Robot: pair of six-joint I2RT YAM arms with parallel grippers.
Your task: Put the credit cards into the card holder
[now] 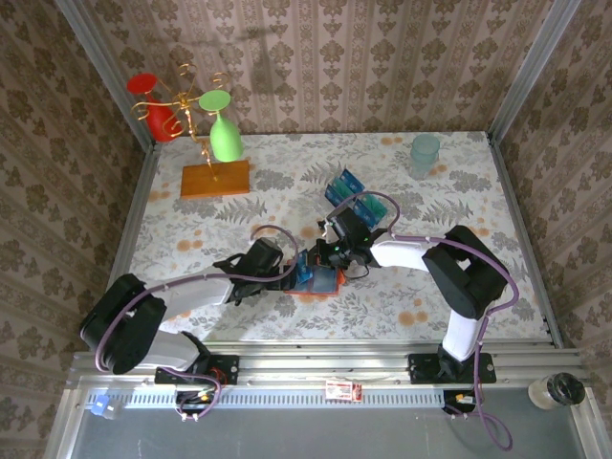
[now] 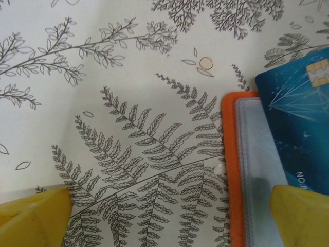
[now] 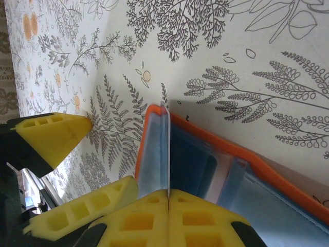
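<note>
Fern-printed surface: right tool pinched shut on glossy dark-blue card over flat orange-red card holder; left tool spread wide, empty.

Top camera: fixed high, above and behind my bases, facing down and forward, takes in the whole table up to the far wall. Left wrist camera: very near the table, facing almost straight down, my left fingertips in its bottom corners. Right wrist camera: equally near, tilted low along the table, my right fingertips at the bottom. All three share the card holder: mid-table from above, right edge for the left wrist, centre for the right wrist.
</note>
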